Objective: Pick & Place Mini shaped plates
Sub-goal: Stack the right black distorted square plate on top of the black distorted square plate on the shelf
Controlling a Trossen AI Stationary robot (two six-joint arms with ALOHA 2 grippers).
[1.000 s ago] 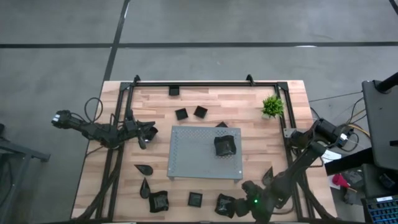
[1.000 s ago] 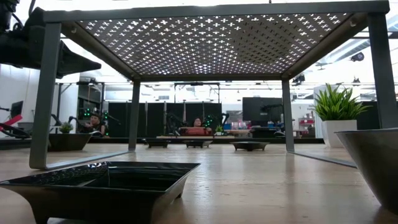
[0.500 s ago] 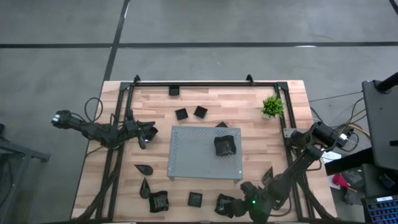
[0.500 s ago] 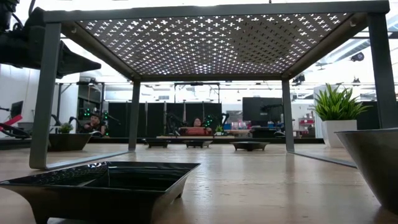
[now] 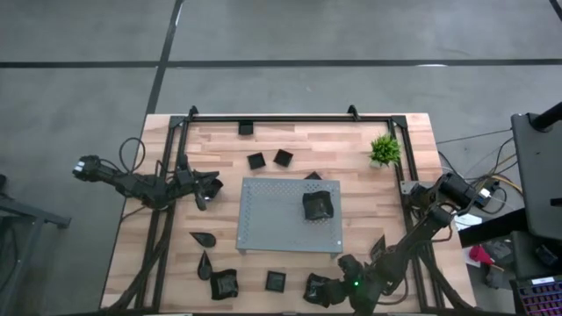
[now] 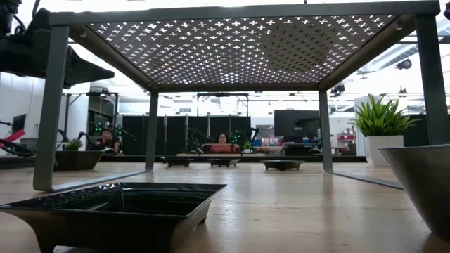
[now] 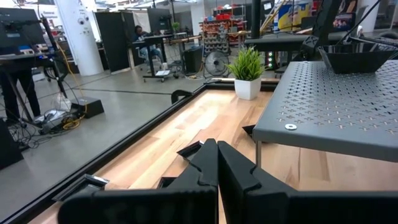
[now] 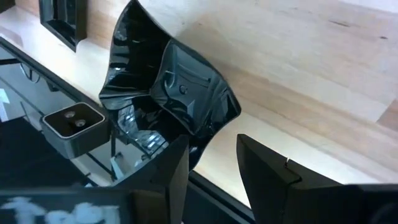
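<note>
Several black dishes (image 5: 276, 281) around grey board (image 5: 272, 219) — plant (image 5: 385, 149) beyond.

Right gripper (image 8: 211, 168) edged slightly leftward along near edge.

We're in an open robotics lab: concrete floor (image 5: 290, 35), wooden bench (image 5: 299, 140) w/ two arms, more workstations, monitors (image 6: 295, 125) & seated people (image 6: 223, 144) behind.
</note>
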